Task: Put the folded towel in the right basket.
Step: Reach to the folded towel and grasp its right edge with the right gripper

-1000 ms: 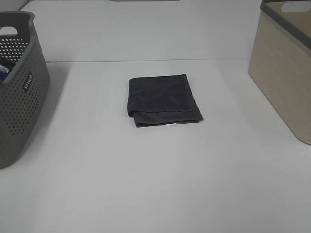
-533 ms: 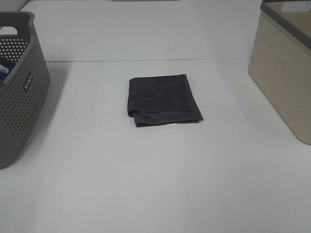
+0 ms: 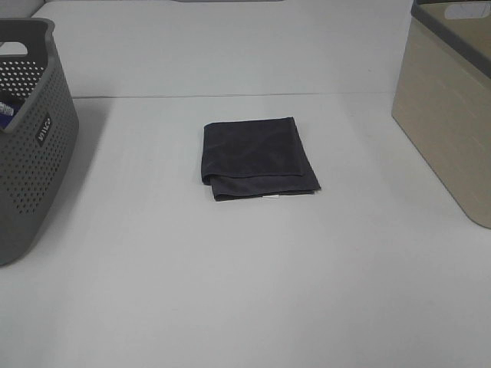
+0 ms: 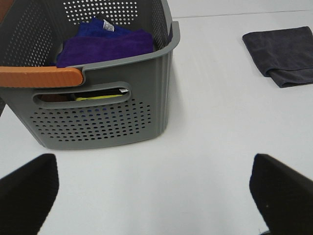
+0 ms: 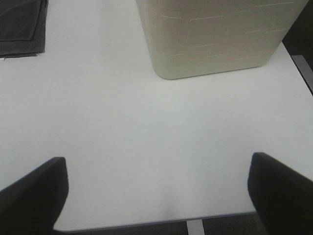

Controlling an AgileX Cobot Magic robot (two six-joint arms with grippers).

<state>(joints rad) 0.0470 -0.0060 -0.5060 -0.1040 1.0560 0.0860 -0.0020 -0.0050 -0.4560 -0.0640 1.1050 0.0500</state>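
A dark grey folded towel (image 3: pixel 258 157) lies flat in the middle of the white table. It also shows in the left wrist view (image 4: pixel 285 55) and at the edge of the right wrist view (image 5: pixel 22 27). The right basket (image 3: pixel 453 107) is beige with a dark rim and stands at the table's right side; its wall shows at the top of the right wrist view (image 5: pixel 215 36). Neither arm shows in the exterior view. My left gripper (image 4: pixel 154 196) is open above bare table near the grey basket. My right gripper (image 5: pixel 156 196) is open above bare table near the beige basket.
A grey perforated basket (image 3: pixel 31 138) stands at the left; in the left wrist view (image 4: pixel 98 112) it holds purple and blue cloths and has an orange handle. The table's near edge shows in the right wrist view (image 5: pixel 186 218).
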